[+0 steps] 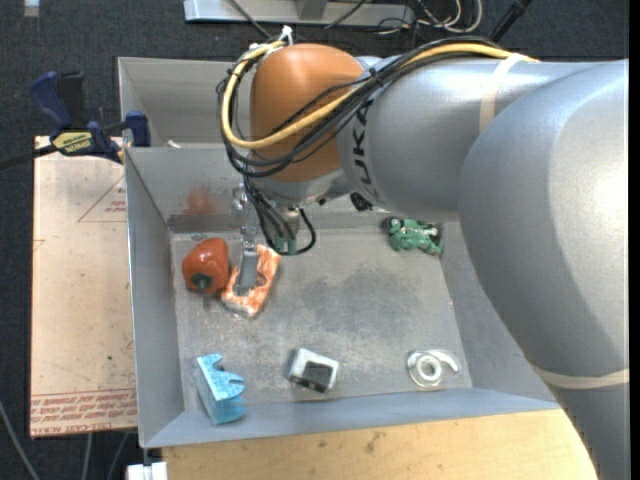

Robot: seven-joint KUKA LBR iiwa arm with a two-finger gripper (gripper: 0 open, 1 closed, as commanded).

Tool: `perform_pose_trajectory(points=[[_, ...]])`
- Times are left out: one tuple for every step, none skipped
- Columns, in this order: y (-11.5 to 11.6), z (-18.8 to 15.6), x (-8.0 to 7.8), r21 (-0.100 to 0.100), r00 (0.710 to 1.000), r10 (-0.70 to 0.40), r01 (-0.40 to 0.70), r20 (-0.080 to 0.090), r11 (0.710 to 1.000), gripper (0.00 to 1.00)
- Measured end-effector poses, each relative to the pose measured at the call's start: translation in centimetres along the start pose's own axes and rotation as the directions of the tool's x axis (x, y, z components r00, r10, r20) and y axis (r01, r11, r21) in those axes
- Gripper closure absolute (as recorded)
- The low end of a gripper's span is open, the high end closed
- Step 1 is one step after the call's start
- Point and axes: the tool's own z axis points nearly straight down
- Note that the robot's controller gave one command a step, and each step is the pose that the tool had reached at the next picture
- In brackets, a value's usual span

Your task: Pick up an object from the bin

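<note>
While the gripper (pixel 247 264) is hovering at the salmon-white piece (pixel 256 286) near the bin's (pixel 150 288) left wall, its grasp impossible to tell, centring is looking wisest.

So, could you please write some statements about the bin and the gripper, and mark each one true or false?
1. The gripper is over the orange-and-white thing in the bin's left part. True.
2. The green toy lies by the front wall. False: it lies near the back wall, toward the view's right.
3. A red rounded thing lies just left of the orange-and-white thing. True.
4. The blue piece is in the back right corner. False: it is in the front left corner.
5. A whitish ring lies near the front right. True.
</note>
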Motion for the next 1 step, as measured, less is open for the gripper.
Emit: perform_pose_trajectory(points=[[1.14, 5.07, -1.77, -0.002, 0.971, 0.239, -0.239, -0.003, 0.971, 0.00]])
